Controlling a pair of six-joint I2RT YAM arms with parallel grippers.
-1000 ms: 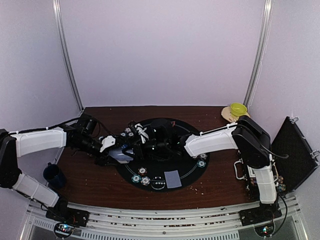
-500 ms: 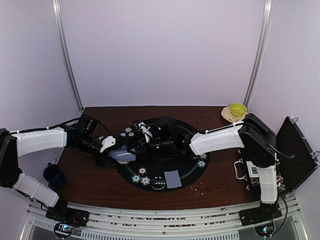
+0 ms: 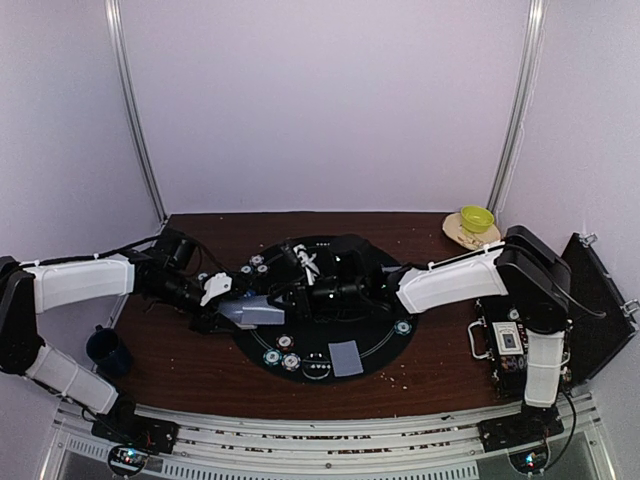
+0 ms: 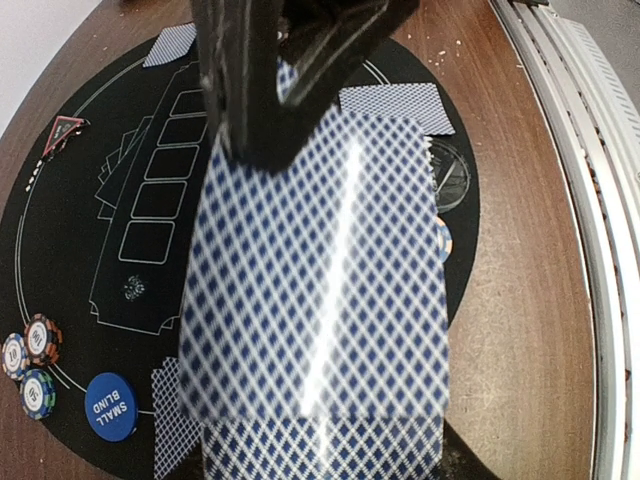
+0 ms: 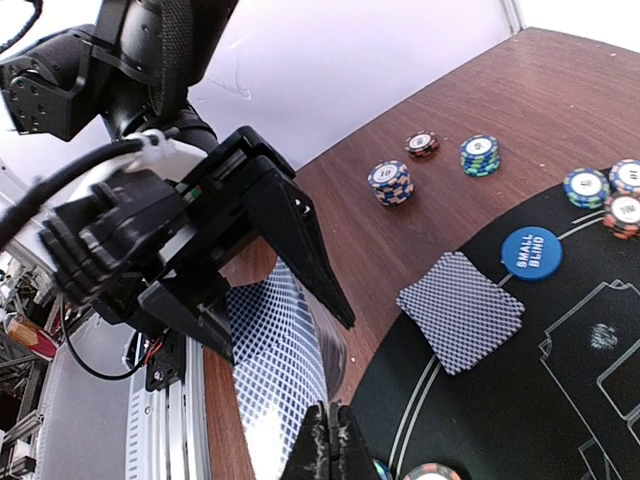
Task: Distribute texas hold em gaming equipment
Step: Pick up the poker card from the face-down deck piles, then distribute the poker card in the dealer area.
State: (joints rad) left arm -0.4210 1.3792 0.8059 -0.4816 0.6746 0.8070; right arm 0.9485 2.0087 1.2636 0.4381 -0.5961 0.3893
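At the left rim of the black felt mat [image 3: 385, 335], just above the counter [image 3: 190, 370]: the deck [image 4: 320, 450] of lattice-backed cards, backs up, is held in my left fingers [image 5: 320, 285]. They are partly closed, one along each side of the pack, so it is gripped, not resting.

My right fingers [image 5: 325, 452] are pressed fully together on the near edge of the top card [image 4: 320, 270]. Judgement: the left arm holds the deck level and steady so the right can pinch one card alone and slide it off. The pinch sits at the very edge; I cannot tell whether a second card is caught with it.

Already out:
- several dealt cards [image 5: 460, 310], face down, at separate places around the mat's edge
- small blind button [image 5: 531, 253], just beside one of them on the felt
- chip stacks [image 5: 390, 182], on bare wood off the mat, with more chips on the felt near the button
- red triangle marker [image 4: 62, 135], at the mat's far rim

The printed card boxes in the mat's centre look unfilled, so I judge the dealing to be partway.

Surface: dark wood, crumbs scattered along the near edge. Room: plain pale walls [image 3: 320, 100] on three sides. A yellow-green bowl [image 3: 477, 217] is in the far right corner and a dark mug [image 3: 105, 350] is at the left edge, both well apart from the mat.
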